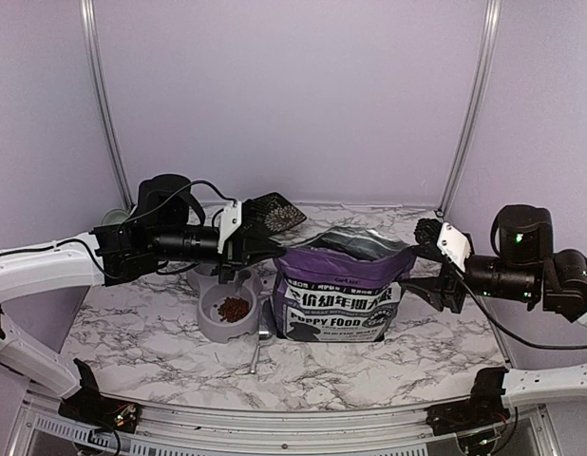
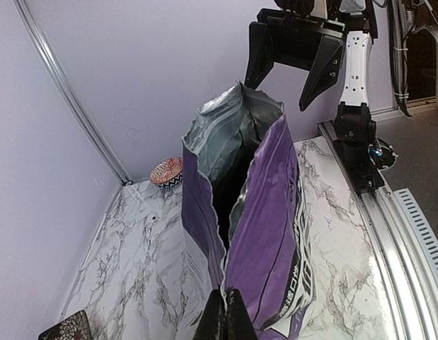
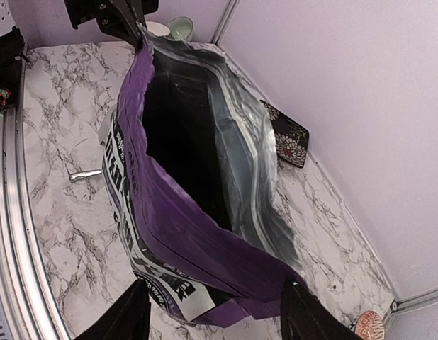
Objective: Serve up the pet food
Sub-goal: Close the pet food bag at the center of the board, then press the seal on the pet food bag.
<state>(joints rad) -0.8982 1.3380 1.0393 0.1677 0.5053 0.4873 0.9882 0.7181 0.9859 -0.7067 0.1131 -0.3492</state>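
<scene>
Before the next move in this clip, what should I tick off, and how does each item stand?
1. Is the bag upright with its mouth open: ok.
2. Is the left gripper pinching the bag's rim: ok, shut on it.
3. Is the right gripper gripping the opposite rim: not ok, its jaws stand open either side of it.
4. Is there pet food in the grey bowl: ok, a heap in the compartment that shows. The other is under the left arm.
5. Is the scoop in hand: not ok, it lies on the table by the bowl.
6. How much food is inside the bag: cannot tell, the interior is dark.
</scene>
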